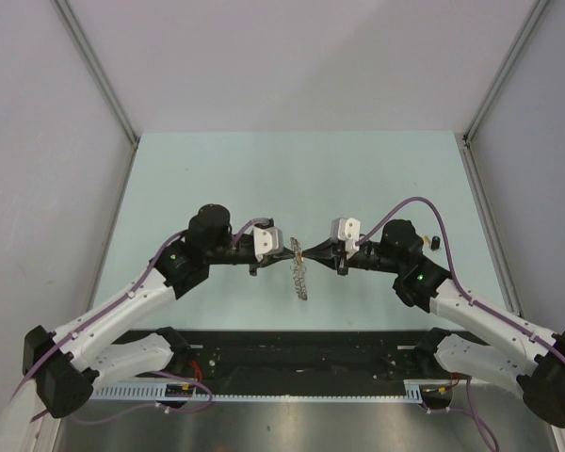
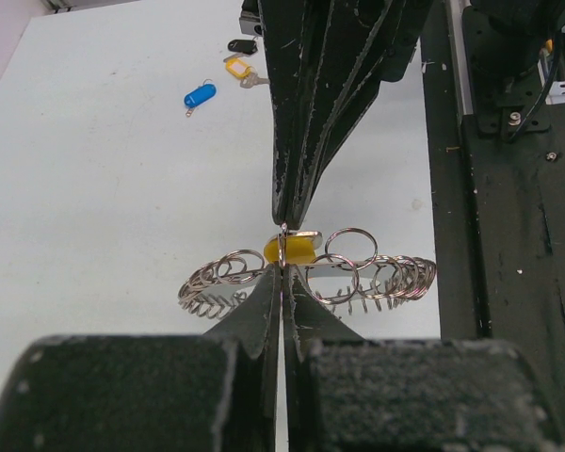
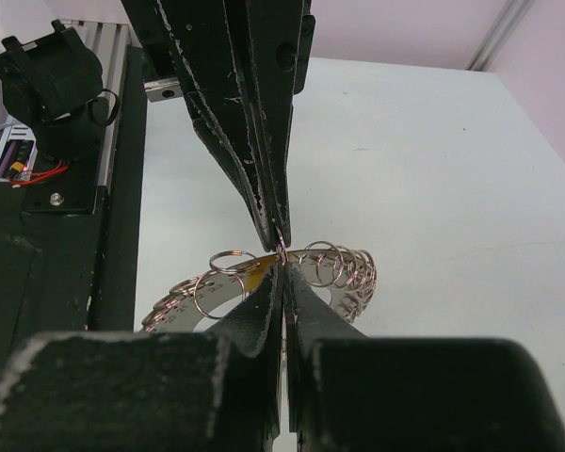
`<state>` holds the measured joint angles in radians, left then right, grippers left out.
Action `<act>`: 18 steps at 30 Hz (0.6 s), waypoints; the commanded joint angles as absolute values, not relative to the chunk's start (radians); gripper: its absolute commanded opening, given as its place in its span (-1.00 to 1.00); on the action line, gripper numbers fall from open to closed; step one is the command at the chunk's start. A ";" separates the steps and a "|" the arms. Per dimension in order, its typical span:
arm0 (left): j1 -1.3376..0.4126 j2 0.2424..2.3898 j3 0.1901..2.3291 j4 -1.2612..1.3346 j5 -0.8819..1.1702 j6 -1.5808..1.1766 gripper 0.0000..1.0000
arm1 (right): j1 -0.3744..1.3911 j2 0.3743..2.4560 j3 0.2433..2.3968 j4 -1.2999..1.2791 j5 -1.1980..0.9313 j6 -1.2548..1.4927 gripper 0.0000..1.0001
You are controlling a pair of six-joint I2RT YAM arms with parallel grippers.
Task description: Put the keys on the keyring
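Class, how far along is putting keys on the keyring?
Done: nothing clearly. In hand: shut left gripper and right gripper meet at the large silvery coiled keyring, beside a yellow-headed key. Remaining: blue-headed key, black key and second yellow key lying on the table.

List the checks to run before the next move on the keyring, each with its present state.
1. Left pincer shut: ok.
2. Right pincer shut: ok.
3. Both tips meet over the keyring: ok.
4. Yellow key at the tips threaded onto the keyring: cannot tell.
5. Which wire each pincer grips: cannot tell.
6. Blue key, second yellow key and black key on the keyring: not ok; they lie loose on the table.
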<state>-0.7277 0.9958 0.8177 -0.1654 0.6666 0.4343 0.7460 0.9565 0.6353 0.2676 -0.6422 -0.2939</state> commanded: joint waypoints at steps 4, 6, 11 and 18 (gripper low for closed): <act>-0.750 1.011 0.862 -0.158 0.692 0.448 -0.99 | 0.747 0.945 0.637 0.337 -0.640 -0.276 -1.00; -0.755 1.014 0.864 -0.161 0.687 0.448 -0.99 | 0.749 0.945 0.637 0.337 -0.640 -0.276 -1.00; -0.758 1.016 0.870 -0.169 0.680 0.449 -0.99 | 0.752 0.948 0.637 0.336 -0.637 -0.279 -1.00; -0.764 1.028 0.880 -0.192 0.681 0.456 -0.99 | 0.753 0.948 0.637 0.337 -0.629 -0.279 -1.00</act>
